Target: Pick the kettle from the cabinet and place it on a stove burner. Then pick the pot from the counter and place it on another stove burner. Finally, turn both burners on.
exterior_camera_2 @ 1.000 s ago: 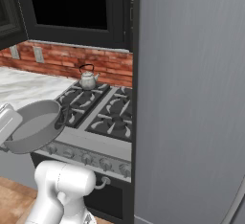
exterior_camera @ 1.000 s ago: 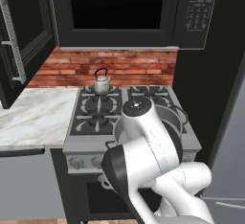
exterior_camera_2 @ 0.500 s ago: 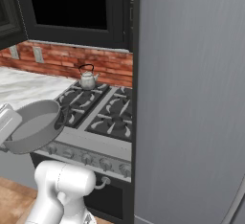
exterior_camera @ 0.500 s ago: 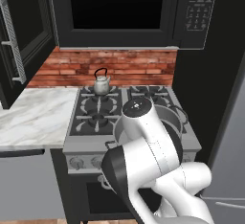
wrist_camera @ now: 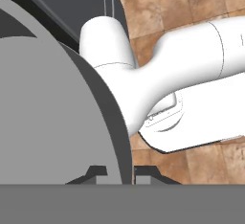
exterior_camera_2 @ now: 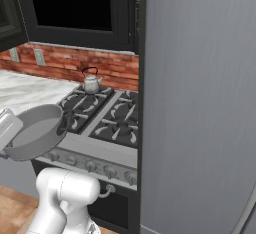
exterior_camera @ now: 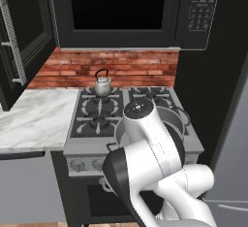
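The small silvery kettle (exterior_camera: pixel 102 86) (exterior_camera_2: pixel 91 83) stands upright on the back-left stove burner (exterior_camera: pixel 100 94). The wide grey pot (exterior_camera_2: pixel 34 130) (exterior_camera: pixel 170 120) hangs tilted in the air near the range's front, partly hidden behind my arm in the left base view. My gripper (wrist_camera: pixel 120 173) is shut on the pot (wrist_camera: pixel 48 113), one dark fingertip (wrist_camera: pixel 98 171) on each side of its rim. The front-left burner (exterior_camera: pixel 98 122) and the right-hand burners (exterior_camera_2: pixel 120 130) carry nothing. The black cabinet (exterior_camera: pixel 24 32) is at the upper left.
A marble counter (exterior_camera: pixel 34 119) (exterior_camera_2: pixel 20 90) lies left of the steel range. Knobs (exterior_camera_2: pixel 90 165) line the range front. A black microwave (exterior_camera: pixel 126 8) hangs over the stove against the brick wall. A tall grey fridge (exterior_camera_2: pixel 200 103) stands on the right.
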